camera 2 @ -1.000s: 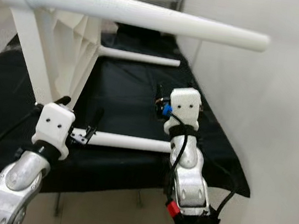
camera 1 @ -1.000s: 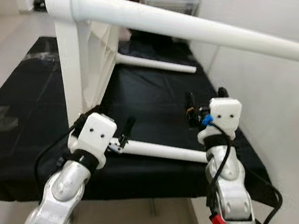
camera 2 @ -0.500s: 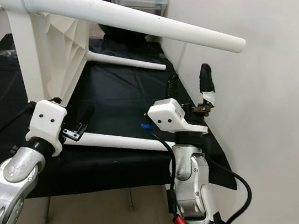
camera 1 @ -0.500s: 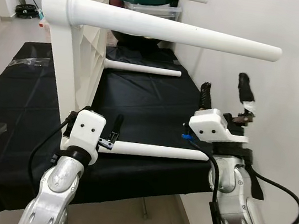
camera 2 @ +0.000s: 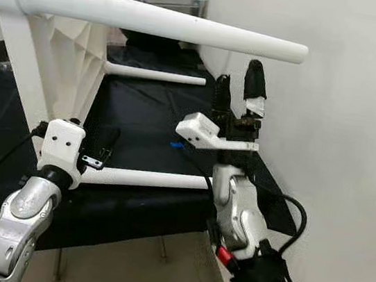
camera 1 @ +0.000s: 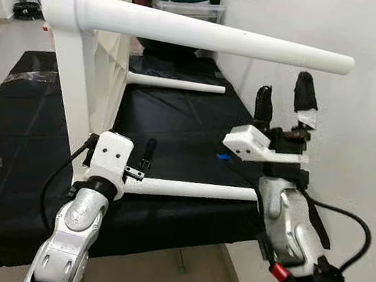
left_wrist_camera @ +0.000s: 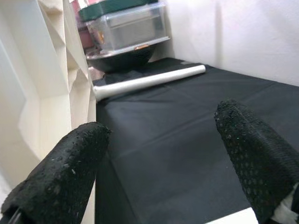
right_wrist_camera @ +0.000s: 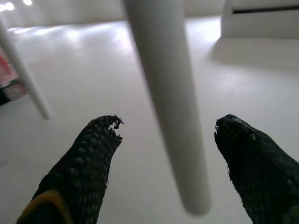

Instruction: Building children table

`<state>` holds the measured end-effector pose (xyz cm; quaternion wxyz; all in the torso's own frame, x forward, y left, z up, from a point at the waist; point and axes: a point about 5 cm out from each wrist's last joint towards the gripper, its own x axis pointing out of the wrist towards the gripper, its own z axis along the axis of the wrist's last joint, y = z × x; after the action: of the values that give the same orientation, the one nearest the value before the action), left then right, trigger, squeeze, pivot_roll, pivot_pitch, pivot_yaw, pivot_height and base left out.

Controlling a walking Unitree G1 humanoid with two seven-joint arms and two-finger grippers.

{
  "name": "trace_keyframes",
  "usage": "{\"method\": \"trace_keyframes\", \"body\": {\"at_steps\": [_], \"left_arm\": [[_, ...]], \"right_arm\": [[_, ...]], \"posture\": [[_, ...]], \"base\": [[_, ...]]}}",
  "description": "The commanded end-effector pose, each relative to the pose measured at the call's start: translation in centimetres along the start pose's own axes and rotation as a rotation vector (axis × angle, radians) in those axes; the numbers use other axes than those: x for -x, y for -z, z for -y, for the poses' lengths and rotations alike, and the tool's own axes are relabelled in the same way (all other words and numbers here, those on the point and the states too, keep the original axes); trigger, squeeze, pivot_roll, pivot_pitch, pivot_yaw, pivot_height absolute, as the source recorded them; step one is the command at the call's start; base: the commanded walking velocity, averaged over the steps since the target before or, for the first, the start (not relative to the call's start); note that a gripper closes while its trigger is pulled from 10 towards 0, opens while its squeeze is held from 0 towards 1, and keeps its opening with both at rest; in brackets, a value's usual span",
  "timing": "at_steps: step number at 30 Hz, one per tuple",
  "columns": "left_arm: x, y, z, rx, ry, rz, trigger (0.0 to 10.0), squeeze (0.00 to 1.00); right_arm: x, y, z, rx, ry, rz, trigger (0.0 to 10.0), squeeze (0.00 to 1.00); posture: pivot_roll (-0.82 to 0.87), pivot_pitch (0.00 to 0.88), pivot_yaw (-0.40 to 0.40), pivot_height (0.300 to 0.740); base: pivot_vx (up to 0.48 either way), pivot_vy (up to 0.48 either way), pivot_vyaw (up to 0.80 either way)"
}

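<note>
White table stands on its side on a black cloth. Right gripper points up just under the upper leg, fingers spread. Left gripper, also spread, sits at the lower leg.

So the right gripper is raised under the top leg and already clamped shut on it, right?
Not clamped. The right gripper is raised under the top leg, but its fingers are open; the right wrist view shows the leg between them with gaps on both sides.
</note>
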<state>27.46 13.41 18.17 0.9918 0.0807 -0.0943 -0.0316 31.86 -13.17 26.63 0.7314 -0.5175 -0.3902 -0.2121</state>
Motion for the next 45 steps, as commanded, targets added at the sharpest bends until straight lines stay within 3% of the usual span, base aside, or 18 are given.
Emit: {"method": "trace_keyframes", "body": {"at_steps": [1, 6, 24, 40, 41, 45], "left_arm": [[0.0, 0.3, -0.1, 0.004, -0.015, -0.012, 10.0, 0.0], [0.0, 1.2, -0.2, 0.016, -0.026, -0.033, 10.0, 0.0], [0.4, 2.4, -1.8, -0.056, -0.092, -0.06, 10.0, 0.0], [0.6, 2.8, -1.9, -0.069, -0.111, -0.071, 10.0, 0.0], [0.7, 3.0, -2.0, -0.067, -0.119, -0.078, 10.0, 0.0], [0.8, 3.4, -2.2, -0.059, -0.134, -0.095, 10.0, 0.0]], "right_arm": [[0.1, 0.0, -0.4, 0.018, -0.006, 0.004, 10.0, 0.0], [-1.3, -0.1, 0.2, 0.039, 0.066, 0.009, 10.0, 0.0], [-2.9, -0.5, 0.2, 0.044, 0.113, 0.029, 10.0, 0.0], [-4.6, -0.5, -0.7, 0.111, 0.121, 0.04, 10.0, 0.0], [-4.8, -0.5, -0.8, 0.109, 0.122, 0.041, 0.0, 0.0], [-5.0, -0.5, -0.8, 0.1, 0.122, 0.042, 0.0, 0.0]], "posture": [[0.1, 0.045, -0.025, 0.74], [0.1, 0.038, -0.026, 0.74], [0.09, 0.042, -0.031, 0.74], [0.09, 0.054, -0.045, 0.74], [0.09, 0.055, -0.046, 0.74], [0.09, 0.06, -0.045, 0.74]], "base": [[0.0, 0.0, 0.0], [0.0, 0.0, 0.0], [0.0, 0.0, 0.0], [0.0, 0.0, 0.0], [0.0, 0.0, 0.0], [0.0, 0.0, 0.0]]}}
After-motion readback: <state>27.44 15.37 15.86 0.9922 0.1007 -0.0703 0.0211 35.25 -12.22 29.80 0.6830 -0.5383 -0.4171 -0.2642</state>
